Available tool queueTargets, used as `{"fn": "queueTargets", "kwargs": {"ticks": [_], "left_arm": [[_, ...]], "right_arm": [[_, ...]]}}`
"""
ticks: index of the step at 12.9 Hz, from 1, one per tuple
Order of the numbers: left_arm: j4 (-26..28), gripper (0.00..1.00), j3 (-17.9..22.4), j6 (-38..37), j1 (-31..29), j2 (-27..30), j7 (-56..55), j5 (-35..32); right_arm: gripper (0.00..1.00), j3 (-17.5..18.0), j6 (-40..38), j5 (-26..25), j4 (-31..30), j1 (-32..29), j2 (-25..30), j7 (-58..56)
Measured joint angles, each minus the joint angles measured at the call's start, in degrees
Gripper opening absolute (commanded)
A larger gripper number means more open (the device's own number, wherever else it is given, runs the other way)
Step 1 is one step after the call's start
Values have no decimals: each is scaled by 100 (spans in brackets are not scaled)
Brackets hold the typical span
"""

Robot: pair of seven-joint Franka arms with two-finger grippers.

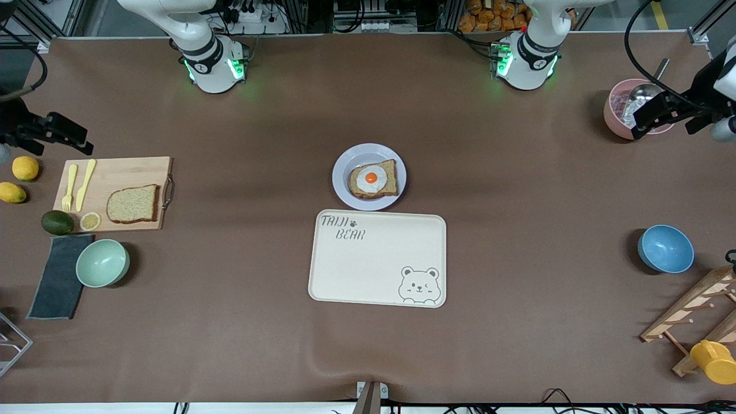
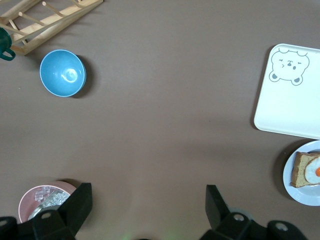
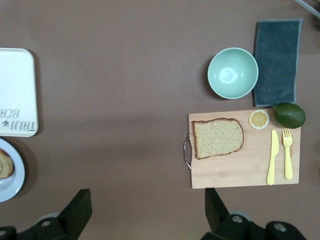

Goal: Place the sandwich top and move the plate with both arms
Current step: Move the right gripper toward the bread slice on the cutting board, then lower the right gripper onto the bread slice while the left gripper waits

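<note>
Brown matting covered the whole desk (image 1: 517,190), and both arms were already moving at its ends with nothing yet taken up. Largest near the middle was the cream bear tray (image 1: 376,259), lying nearer the front camera than the plate (image 1: 344,167), just beside it. That plate was small, round and pale lavender-white with a wide rim, and it carried a slice with a fried egg (image 1: 372,178) on it. Toward the right arm's end lay a wooden cutting board (image 1: 129,172), and on it rested the sandwich top (image 1: 133,204), a light-brown wholegrain slice with a darker crust, roughly square with one rounded edge, lying flat beside a lemon slice (image 1: 90,221) and a yellow knife and fork (image 1: 77,185).

The right tool (image 3: 145,205) hung over bare matting near the board, its fingers spread wide and empty. The left tool (image 2: 147,202) hung likewise, spread and empty, over the pink bowl (image 1: 618,112) at the left arm's end.

I judged the first step to be the right arm's: come down square over the bread, pinch it by opposite crusts, not the soft middle, and lift gently so it did not fold. It should then be laid crust to crust on the egg slice.
</note>
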State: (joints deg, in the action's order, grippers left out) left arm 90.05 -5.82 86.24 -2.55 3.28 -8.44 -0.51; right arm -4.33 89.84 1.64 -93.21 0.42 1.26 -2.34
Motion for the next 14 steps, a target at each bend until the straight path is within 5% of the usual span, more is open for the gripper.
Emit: {"fn": "queueTargets", "kwargs": {"ticks": [5,10,14], "left_arm": [[308,100,-14,238,2,-304,1,241],[1514,100,-95,1435,27,-442,1,954],[2736,100,-556,2850,43,-560,6,1467]], "right_arm": [[100,-22,392,182,-8,-681,-793,-935],[100,-45,628,283,-25,-1390,-1523,-2140],[100,-48,932,288,-40,-1776,-2036,-2814]]}}
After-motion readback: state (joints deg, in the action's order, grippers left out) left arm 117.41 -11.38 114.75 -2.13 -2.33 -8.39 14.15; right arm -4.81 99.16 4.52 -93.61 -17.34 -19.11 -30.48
